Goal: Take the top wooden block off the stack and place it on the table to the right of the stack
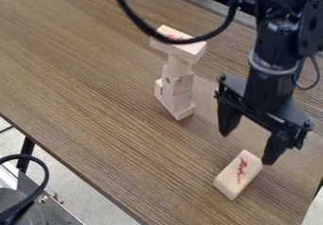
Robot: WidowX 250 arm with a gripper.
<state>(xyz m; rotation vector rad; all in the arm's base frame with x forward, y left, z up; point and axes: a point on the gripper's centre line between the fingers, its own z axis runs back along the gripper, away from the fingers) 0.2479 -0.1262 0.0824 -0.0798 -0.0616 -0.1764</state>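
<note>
Apparently we're at the lining-up step: the gripper [248, 147] hangs near the loose wooden block [238, 174], its two fingers spread wide with nothing held between them. As we judge it, a grip on that block would call for centring the fingers over its narrow width and lowering them on either side, clear of the stack. One fingertip appears right by the block's upper end (whether they touch, we can't tell).

The loose block lies flat on the brown wood-grain table [95, 77], towards the lower right of the camera view. It's a pale, plain, oblong piece with rounded edges, set at a slant, and a red scribble [242, 168] runs along its top. Well apart from it stands the stack: pale pieces [178, 87] below, a rounded piece [180, 65] above them, and an oblong top block [189, 52] lying across.
</note>
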